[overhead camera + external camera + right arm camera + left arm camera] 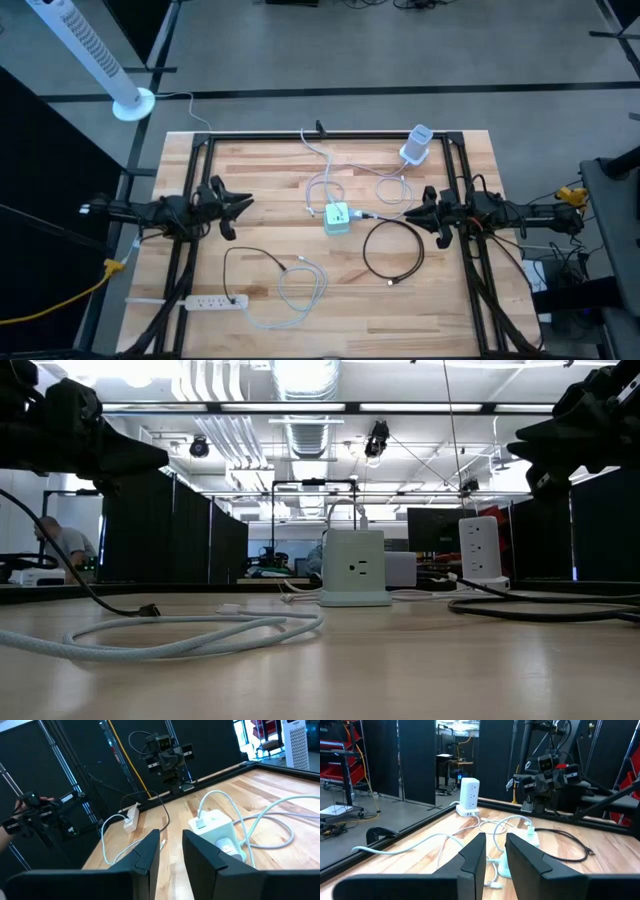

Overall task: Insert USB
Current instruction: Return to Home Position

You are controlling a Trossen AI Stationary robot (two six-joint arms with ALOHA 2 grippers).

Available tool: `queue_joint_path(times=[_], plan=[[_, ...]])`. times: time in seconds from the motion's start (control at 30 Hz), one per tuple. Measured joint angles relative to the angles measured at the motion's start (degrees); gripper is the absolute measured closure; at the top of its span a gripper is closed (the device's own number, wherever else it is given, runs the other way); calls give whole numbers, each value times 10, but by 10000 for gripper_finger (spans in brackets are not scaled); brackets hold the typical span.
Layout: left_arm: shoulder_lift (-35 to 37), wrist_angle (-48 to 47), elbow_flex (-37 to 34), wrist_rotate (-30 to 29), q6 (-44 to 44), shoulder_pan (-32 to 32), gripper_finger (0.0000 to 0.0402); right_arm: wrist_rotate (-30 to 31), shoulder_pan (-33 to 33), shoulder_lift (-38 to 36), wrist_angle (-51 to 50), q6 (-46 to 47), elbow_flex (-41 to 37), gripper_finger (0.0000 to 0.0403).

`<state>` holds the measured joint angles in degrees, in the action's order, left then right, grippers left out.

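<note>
Centrally, cube outlet: it is set upright near the middle of the table, between the two grippers.
White cable: it is seen plugged into the top face of the cube outlet in the right wrist view, and it curves away over the wood.
Black cable: it is laid in a loop just in front of the right gripper. One plug end is seen lying loose on the table, and whether the other end is plugged in cannot be told.
Tower outlet: it is stood upright near the far edge, well apart from the cube outlet, with white cords run from its base.
Power strip: it is laid flat near the front left corner, with a loose coil of pale cord beside it.
Left gripper: it is held above the left side of the table and pointed toward the centre. Its fingers are parted by a narrow gap and nothing is held.
Right gripper: it is held above the right side, facing the cube outlet. Its fingers are slightly parted and empty.
</note>
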<state>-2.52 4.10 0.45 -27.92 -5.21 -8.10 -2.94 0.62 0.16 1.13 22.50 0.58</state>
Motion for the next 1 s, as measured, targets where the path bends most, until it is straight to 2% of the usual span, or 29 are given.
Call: queue_joint_path(times=[0.17, 0.23, 0.43, 0.5, 0.7, 1.0], plan=[[-19, 0, 0, 0, 0, 0, 338, 1, 0, 3, -2, -18, 0, 350], [-27, 0, 0, 0, 0, 0, 338, 10, 0, 11, -3, -66, 0, 354], [-32, 7, 0, 0, 0, 0, 338, 90, -1, 47, 5, -242, 0, 359], [-26, 26, 0, 0, 0, -1, 338, 90, -1, 54, 5, -277, 0, 358], [3, 117, 0, 0, 0, -1, 338, 89, 0, 63, 5, -285, 0, 346], [8, 86, 0, 1, 0, -1, 338, 89, 0, 63, 5, -285, 0, 329]])
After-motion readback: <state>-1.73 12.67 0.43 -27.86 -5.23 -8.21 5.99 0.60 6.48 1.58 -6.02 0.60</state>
